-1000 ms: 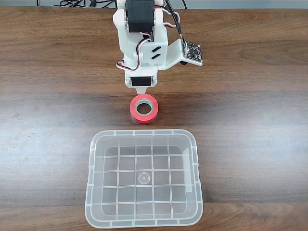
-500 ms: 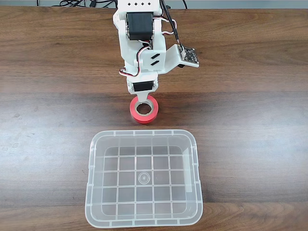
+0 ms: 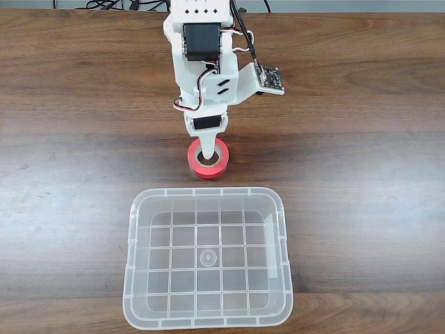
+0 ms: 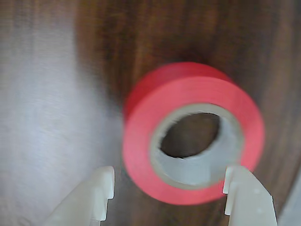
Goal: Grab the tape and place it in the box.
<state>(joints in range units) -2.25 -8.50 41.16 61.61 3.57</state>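
The red tape (image 3: 218,165) lies flat on the wooden table, just beyond the far rim of the clear box (image 3: 133,236). My gripper (image 3: 207,150) points down over the roll, and one white finger reaches to the roll's grey core in the fixed view. In the wrist view the tape (image 4: 141,141) fills the middle, slightly blurred. My gripper (image 4: 170,175) is open: the left fingertip (image 4: 101,186) stands outside the roll's left edge, and the right fingertip (image 4: 244,193) overlaps its lower right rim. Nothing is gripped. The box is empty.
The dark wooden table (image 3: 361,181) stretches wide on both sides of the box and arm. A small circuit board (image 3: 270,78) sticks out on the arm's left side. Cables (image 3: 111,4) lie along the far edge.
The arm has come down onto the tape; its finger, first short of the roll's far edge, now reaches over the core. Tape and box have not moved.
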